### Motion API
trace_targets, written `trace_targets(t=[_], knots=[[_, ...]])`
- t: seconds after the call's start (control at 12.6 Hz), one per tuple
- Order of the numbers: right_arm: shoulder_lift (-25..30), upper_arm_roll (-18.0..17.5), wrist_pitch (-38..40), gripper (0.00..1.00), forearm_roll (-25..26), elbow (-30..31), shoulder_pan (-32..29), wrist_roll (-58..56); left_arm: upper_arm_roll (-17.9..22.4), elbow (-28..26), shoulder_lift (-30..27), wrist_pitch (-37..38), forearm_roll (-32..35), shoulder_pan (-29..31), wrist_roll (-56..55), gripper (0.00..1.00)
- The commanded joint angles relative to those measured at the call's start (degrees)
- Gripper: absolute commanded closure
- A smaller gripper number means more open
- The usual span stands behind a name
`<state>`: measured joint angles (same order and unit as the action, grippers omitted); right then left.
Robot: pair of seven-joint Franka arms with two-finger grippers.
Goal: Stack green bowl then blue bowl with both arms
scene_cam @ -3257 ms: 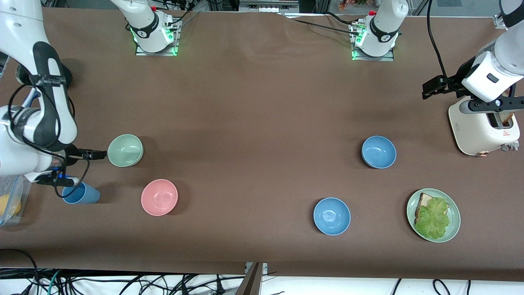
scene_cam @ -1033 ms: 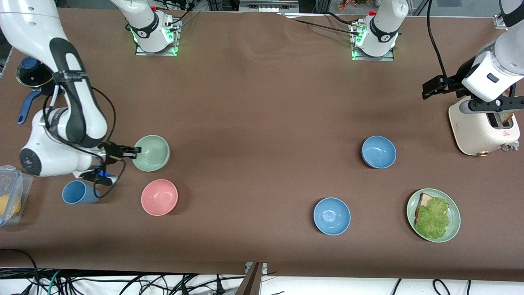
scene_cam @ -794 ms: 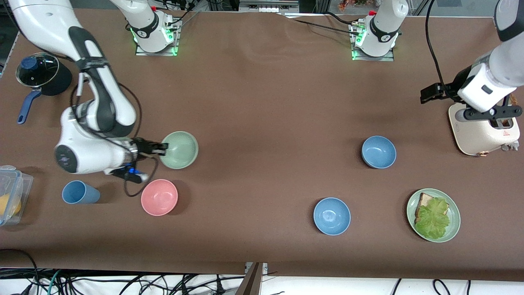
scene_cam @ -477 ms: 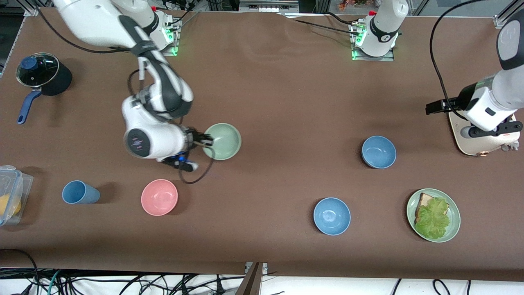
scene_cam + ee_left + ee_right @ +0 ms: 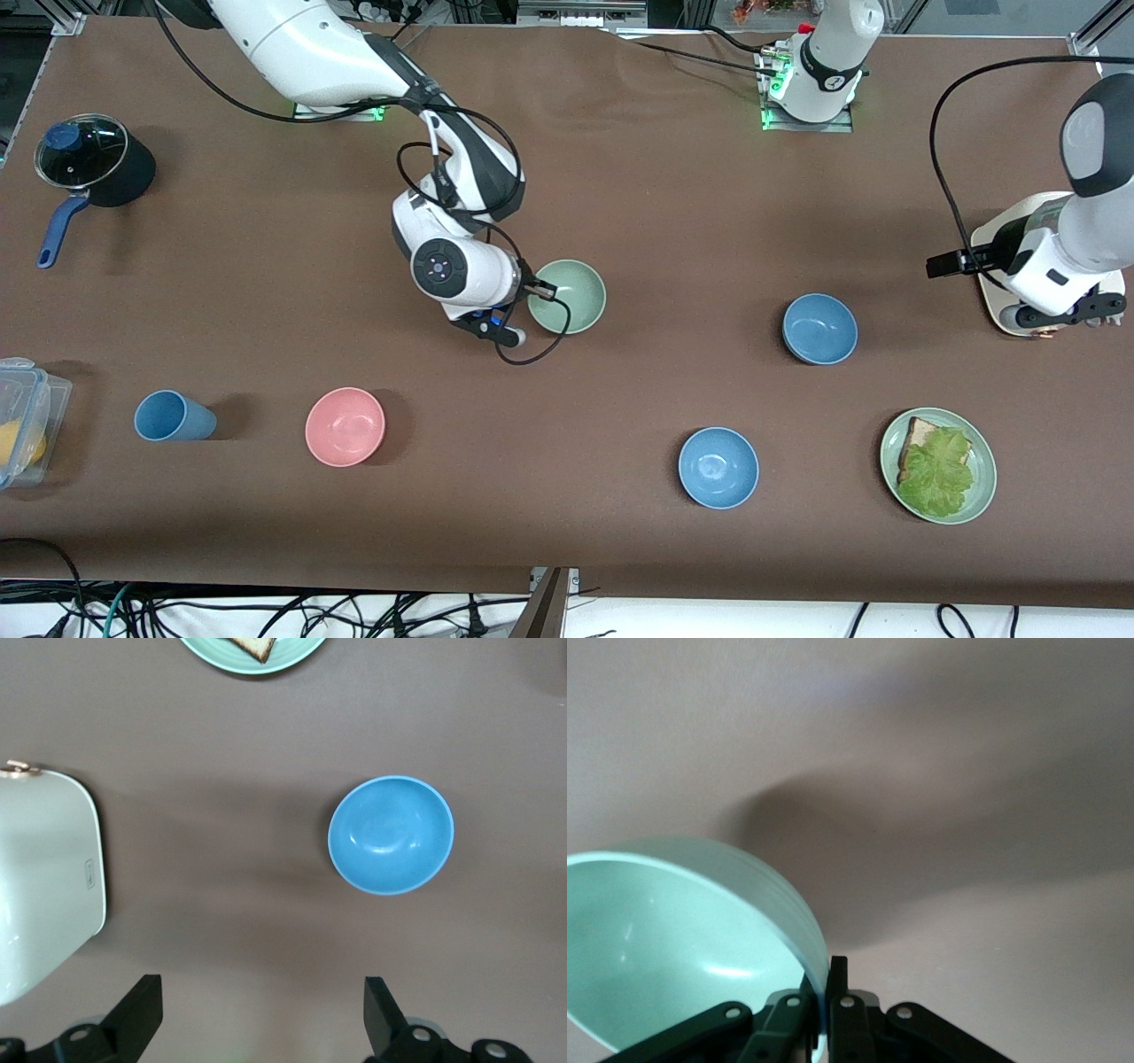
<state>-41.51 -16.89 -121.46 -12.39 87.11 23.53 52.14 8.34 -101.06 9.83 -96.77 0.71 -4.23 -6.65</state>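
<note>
My right gripper [image 5: 539,289] is shut on the rim of the pale green bowl [image 5: 570,296] and holds it tilted above the middle of the table. In the right wrist view the bowl [image 5: 673,939] sits with its rim pinched in my right gripper [image 5: 825,997]. Two blue bowls rest toward the left arm's end: one [image 5: 819,329] farther from the front camera, one [image 5: 718,467] nearer. My left gripper [image 5: 1063,312] is open and empty over the toaster's edge. In the left wrist view [image 5: 261,992] it hangs above the table, with the toaster's side, the farther blue bowl [image 5: 391,834] and the green plate's edge in sight.
A cream toaster [image 5: 990,297] and a green plate with bread and lettuce [image 5: 938,465] are at the left arm's end. A pink bowl [image 5: 345,426], blue cup [image 5: 174,416], black pot [image 5: 89,164] and plastic container [image 5: 22,434] are toward the right arm's end.
My right arm has carried the green bowl from the right arm's end to over the table's middle. My left arm has come lower in the front view, over the toaster.
</note>
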Motion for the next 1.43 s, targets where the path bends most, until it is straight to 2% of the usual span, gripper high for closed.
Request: trace_targets(t=[0.0, 0.56, 0.64, 0.71, 0.79, 0.95, 1.11, 1.19, 1.35], knots=[[-2.7, 0.3, -4.1, 1.0, -1.1, -2.1, 3.1, 4.2, -0.1, -3.3, 1.1, -4.8, 1.3, -0.1, 1.3, 0.0], [-6.4, 0.2, -9.3, 1.0, -1.8, -2.2, 5.6, 4.8, -0.1, -12.6, 7.3, -23.5, 0.6, -1.0, 1.2, 0.0], [-6.4, 0.2, -9.3, 0.73, -1.8, -2.2, 5.7, 4.9, -0.1, -13.5, 7.9, -25.7, 0.6, -0.9, 0.9, 0.0], [-6.1, 0.2, -9.2, 0.16, -1.8, -2.3, 5.6, 4.6, -0.2, -14.5, 8.4, -27.7, 0.0, -1.0, 0.8, 0.0], [-5.8, 0.3, -9.0, 0.01, -1.6, -2.4, 5.6, 4.3, -0.1, -15.2, 9.2, -29.8, -1.3, -1.1, 0.8, 0.0], [-5.6, 0.5, -8.2, 0.0, -1.5, -2.4, 4.5, 2.8, -0.1, -17.6, 10.7, -35.1, -3.2, -2.0, 0.4, 0.0], [-3.9, 0.6, -1.9, 0.0, -1.2, -4.9, 2.5, 1.0, -0.2, -19.3, 12.3, -39.4, -6.1, -3.2, 0.3, 0.0], [-3.0, 0.8, 5.1, 0.0, -0.9, -9.7, 1.2, -0.2, -0.2, -19.7, 13.4, -41.5, -6.5, -3.7, 0.3, 0.0], [-2.7, 1.2, 19.5, 0.0, 4.2, -17.7, -1.5, -6.1, -0.1, -20.8, 14.3, -43.6, -6.6, -3.7, 0.3, 0.0]])
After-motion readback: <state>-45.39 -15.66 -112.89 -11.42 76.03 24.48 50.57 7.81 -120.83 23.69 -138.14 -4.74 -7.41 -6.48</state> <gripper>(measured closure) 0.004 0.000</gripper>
